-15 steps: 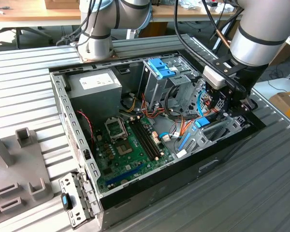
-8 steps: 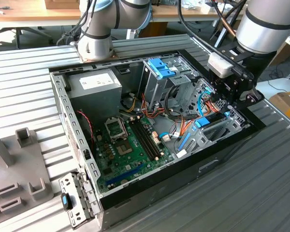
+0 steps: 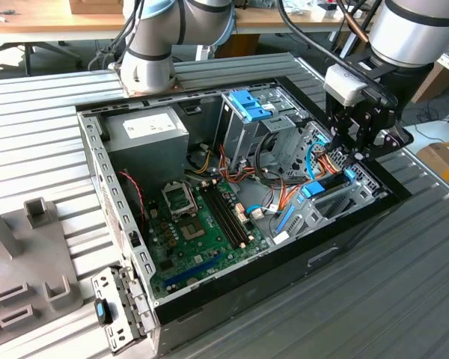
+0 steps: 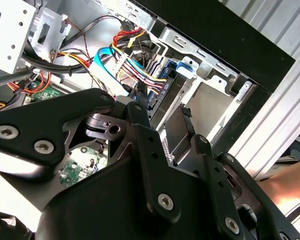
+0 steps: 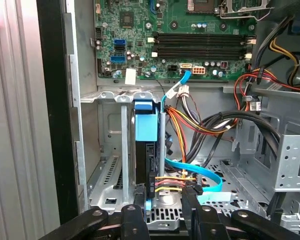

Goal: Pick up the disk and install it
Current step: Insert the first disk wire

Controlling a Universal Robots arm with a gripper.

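Note:
The disk (image 5: 150, 165) stands on edge in the grey drive cage (image 5: 107, 150) at the corner of the open computer case. Its blue carrier (image 5: 144, 125) faces up, and orange, red and blue cables run to its side. In the exterior view the disk (image 3: 325, 187) lies in the bay at the case's right end, with blue tabs at both ends. My gripper (image 3: 352, 153) hangs just above that end. In both wrist views the gripper (image 5: 165, 212) (image 4: 162, 117) is open; one black finger (image 5: 140, 212) stands by the carrier's end tab, the other over the cables.
The motherboard (image 3: 202, 217) fills the case floor, with a power supply (image 3: 146, 134) and a blue-latched cage (image 3: 247, 112) behind. A hinged perforated bracket (image 3: 116, 310) stands swung open outside the case. A hand (image 4: 290, 185) rests beside the case. Cable bundles (image 5: 210, 125) crowd the bay.

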